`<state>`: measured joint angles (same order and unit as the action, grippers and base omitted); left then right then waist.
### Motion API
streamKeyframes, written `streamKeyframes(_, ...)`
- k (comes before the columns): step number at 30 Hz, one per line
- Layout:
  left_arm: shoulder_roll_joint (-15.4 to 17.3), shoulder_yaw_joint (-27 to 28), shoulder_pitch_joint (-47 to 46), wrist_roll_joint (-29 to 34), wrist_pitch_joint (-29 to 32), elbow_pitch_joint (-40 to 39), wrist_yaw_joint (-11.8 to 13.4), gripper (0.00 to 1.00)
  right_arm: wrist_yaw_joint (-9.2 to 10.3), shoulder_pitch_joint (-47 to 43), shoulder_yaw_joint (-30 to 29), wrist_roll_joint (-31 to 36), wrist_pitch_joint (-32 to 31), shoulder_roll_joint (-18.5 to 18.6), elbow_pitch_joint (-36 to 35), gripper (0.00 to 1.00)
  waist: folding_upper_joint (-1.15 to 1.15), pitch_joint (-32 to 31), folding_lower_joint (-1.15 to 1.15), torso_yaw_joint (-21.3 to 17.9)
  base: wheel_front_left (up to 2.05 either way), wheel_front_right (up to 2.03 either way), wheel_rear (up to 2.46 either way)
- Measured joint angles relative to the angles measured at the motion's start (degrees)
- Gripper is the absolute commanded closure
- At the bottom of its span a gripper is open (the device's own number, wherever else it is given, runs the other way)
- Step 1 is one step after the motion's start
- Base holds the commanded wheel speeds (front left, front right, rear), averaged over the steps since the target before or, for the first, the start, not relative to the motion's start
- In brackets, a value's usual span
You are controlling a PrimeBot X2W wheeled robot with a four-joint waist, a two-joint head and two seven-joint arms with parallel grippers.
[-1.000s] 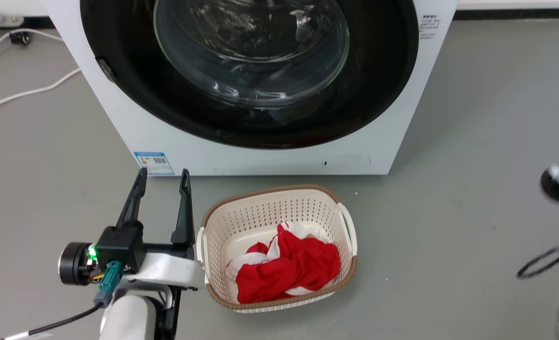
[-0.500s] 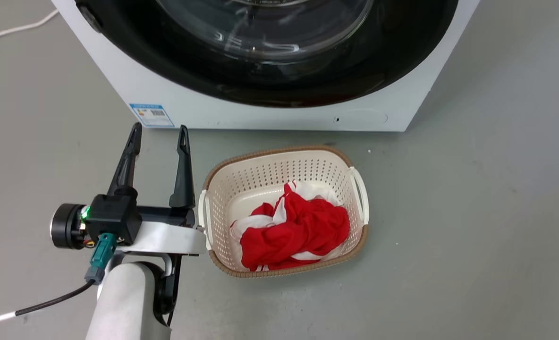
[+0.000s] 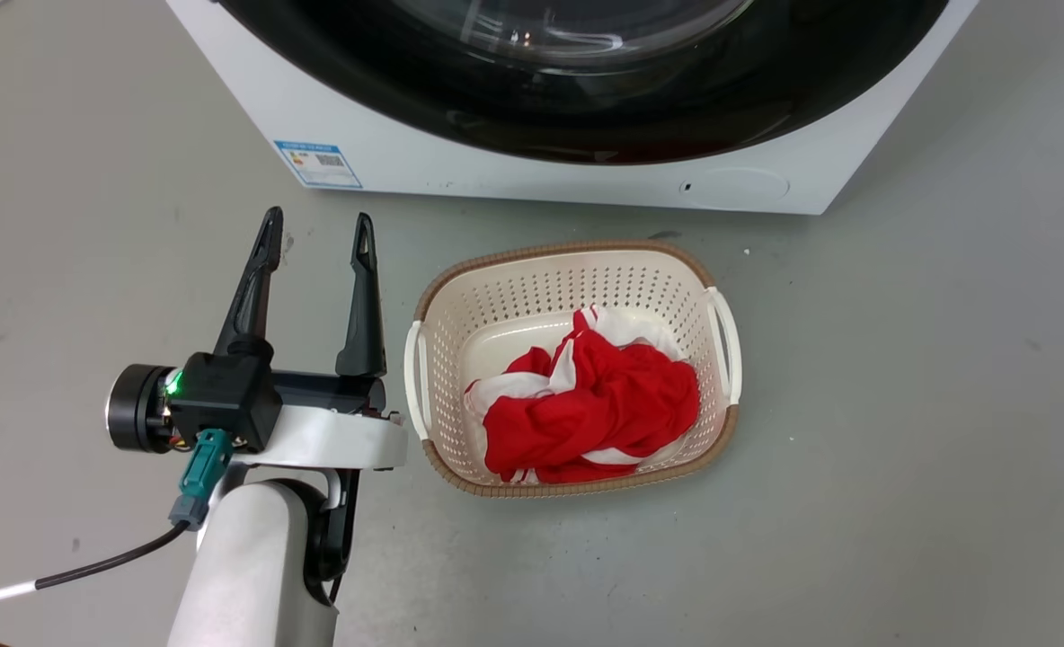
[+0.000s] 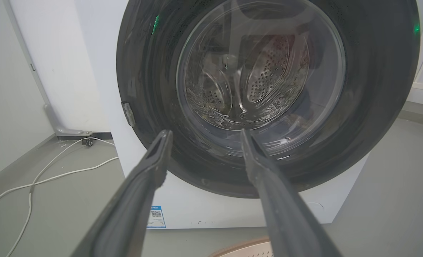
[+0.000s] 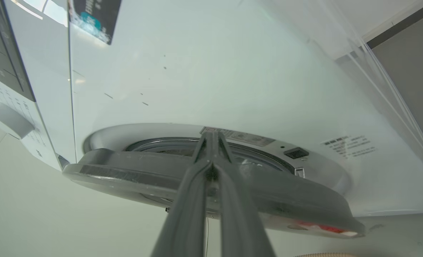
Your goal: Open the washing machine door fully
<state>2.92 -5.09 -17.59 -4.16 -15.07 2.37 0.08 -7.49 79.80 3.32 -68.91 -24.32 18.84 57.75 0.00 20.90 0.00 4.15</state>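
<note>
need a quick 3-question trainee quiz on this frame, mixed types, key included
1. True or false: the left gripper is open and holds nothing.
2. What lies in the basket? A) red and white cloth B) blue towels C) a bottle
3. In the right wrist view, is the washing machine door flush with the machine or ajar, and is the right gripper open or shut?
Key: 1 true; 2 A; 3 ajar, shut, its tips past the door's rim.
</note>
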Motion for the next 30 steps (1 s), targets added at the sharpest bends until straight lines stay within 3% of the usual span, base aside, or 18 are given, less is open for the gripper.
streamKeyframes(16, -0.01, -2.20, -2.57, -0.41, -0.01, -1.05, 0.87, 0.00, 0.00, 7.00, 2.22, 5.64, -3.28, -2.35, 8.10, 1.00, 0.00, 5.06, 0.00, 2.21, 0.00, 0.00, 0.00)
streamKeyframes(30, -0.01, -2.13, -2.63, -0.57, 0.00, 0.02, 1.18, 0.00, -0.01, 3.31, 0.81, 1.05, -16.23, -3.30, 5.70, 1.00, 0.00, 3.06, 0.00, 1.83, 0.00, 0.00, 0.00)
